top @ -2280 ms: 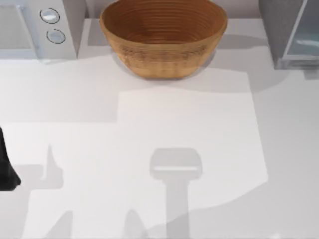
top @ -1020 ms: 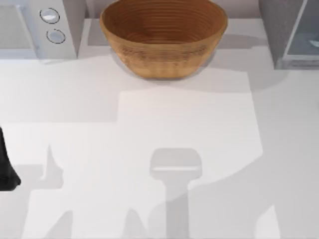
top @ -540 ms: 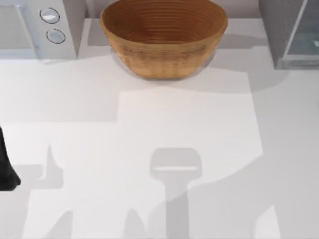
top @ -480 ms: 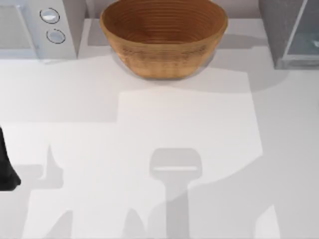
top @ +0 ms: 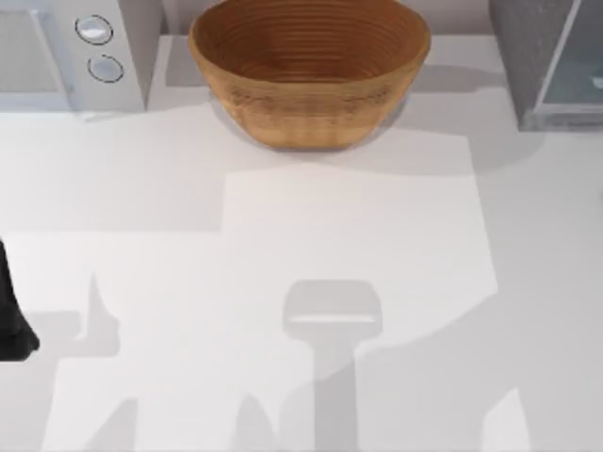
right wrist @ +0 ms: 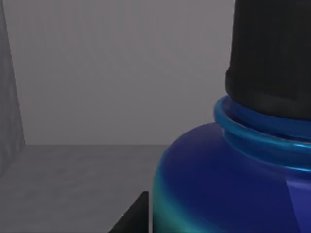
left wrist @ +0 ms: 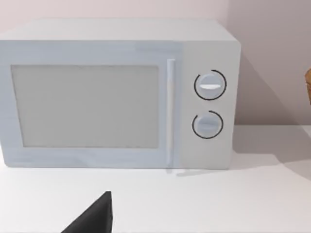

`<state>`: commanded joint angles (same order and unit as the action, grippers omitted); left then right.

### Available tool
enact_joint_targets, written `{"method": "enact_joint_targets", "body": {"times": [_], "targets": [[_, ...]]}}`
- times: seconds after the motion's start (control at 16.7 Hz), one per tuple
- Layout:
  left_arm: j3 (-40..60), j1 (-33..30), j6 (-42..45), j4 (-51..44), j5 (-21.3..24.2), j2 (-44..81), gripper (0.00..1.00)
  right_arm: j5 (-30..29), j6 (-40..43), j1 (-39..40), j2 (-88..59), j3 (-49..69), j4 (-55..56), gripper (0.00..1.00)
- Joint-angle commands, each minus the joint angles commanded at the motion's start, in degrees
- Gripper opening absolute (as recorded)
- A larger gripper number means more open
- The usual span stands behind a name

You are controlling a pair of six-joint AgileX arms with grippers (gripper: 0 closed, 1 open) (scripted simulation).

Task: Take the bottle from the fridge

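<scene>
The bottle (right wrist: 228, 179) stands upright, just beside the right claw; its grip seemingly unreadable, can't tell.

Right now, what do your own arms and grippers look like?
Little of them is visible. The left arm is a matte black shape at the table's left edge. A black wedge of the left gripper and a black corner of the right gripper show, without markings or cables.

The left arm (top: 11, 315) is a plain matte black shape at the top view's left edge.

A black, wedge-shaped fingertip (left wrist: 95, 217) sits low in the left wrist view.
</scene>
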<state>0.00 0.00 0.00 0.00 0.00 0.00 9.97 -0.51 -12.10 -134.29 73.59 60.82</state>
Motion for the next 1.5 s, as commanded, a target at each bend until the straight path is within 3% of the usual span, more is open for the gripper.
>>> {"method": "enact_joint_targets", "body": {"times": [0.48,0.84,1.5], "targets": [[0.0,0.0,0.0,0.0,0.0,0.0,1.0,0.1,-0.1,-0.2,7.0,1.1,-8.0,0.0],[0.0,0.0,0.0,0.0,0.0,0.0,1.0,0.3,-0.3,-0.3,8.2,0.2,-7.8,0.0],[0.0,0.0,0.0,0.0,0.0,0.0,1.0,3.2,-0.4,-3.0,22.8,-25.7,2.6,0.0]]}}
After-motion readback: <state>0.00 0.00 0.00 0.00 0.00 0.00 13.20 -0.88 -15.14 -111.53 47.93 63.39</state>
